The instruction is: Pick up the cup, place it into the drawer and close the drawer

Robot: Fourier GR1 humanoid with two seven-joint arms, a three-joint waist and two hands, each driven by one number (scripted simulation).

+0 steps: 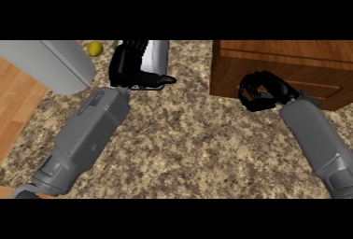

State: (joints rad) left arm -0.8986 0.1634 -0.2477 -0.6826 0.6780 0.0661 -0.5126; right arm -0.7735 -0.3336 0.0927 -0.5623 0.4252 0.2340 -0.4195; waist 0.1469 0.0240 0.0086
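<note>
Left robot hand (134, 65) at 11 o'clock, in front of a white and grey object near the tabletop's (193, 140) far edge; whether the object was lifted or still resting could not be told. Right robot hand (263, 92) at 2 o'clock, fingers curled in, holding nothing that could be seen, pressed close against the drawer (289, 70) front of the wooden cabinet. Drawer looked shut or nearly so; no open cavity visible. Small yellow fruit (95, 48) at 11 o'clock, just left of the left robot hand. Large grey rounded object (52, 63) at 10 o'clock, identity unclear.

Judged as a late step: drawer pushed shut. Risks from here: clipping the cabinet corner; brushing the fruit off the far edge when lifting away.
</note>
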